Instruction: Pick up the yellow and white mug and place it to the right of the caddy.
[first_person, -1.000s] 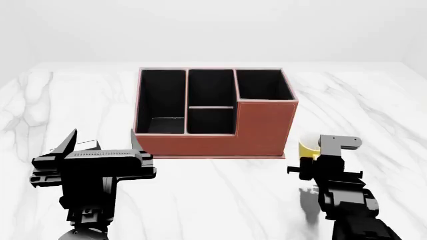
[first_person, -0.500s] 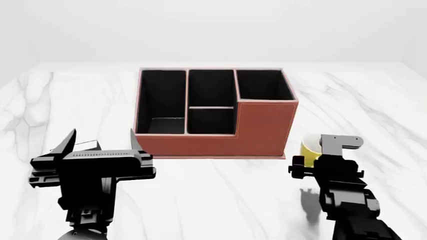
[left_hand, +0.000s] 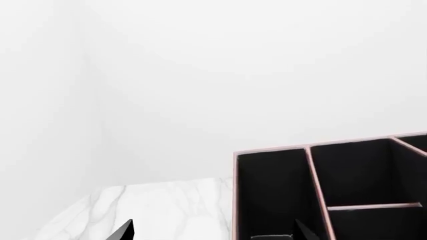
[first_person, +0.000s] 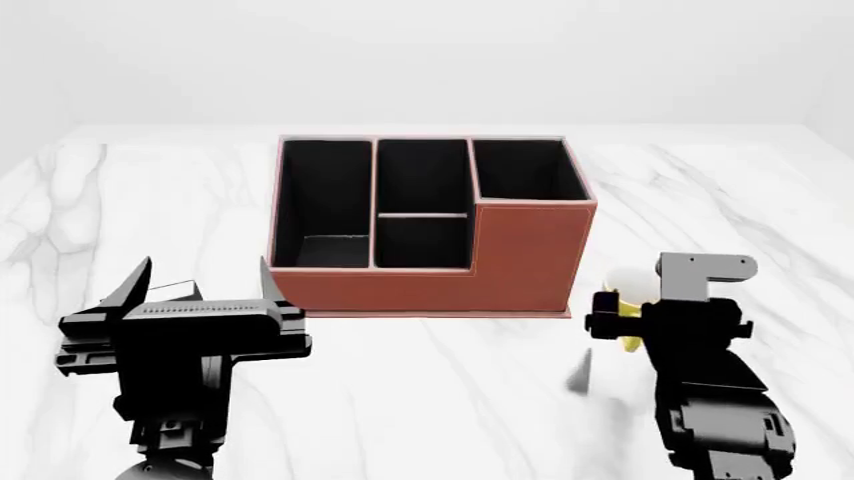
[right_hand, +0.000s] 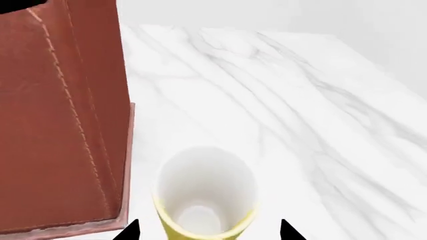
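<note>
We count one caddy (first_person: 434, 225), four black-lined compartments, on marble table (first_person: 441, 400). One yellow and white mug (right_hand: 205, 197), just right of caddy's tall corner, near but apart from its wall; we cannot tell whether it rests on marble. We see two grippers. Right gripper (first_person: 663, 312): two fingertips (right_hand: 288, 231) flank mug, spread wider than its rim; contact unclear to us. Left gripper (first_person: 203, 280): jaws wide, empty, at caddy's front left corner.
</note>
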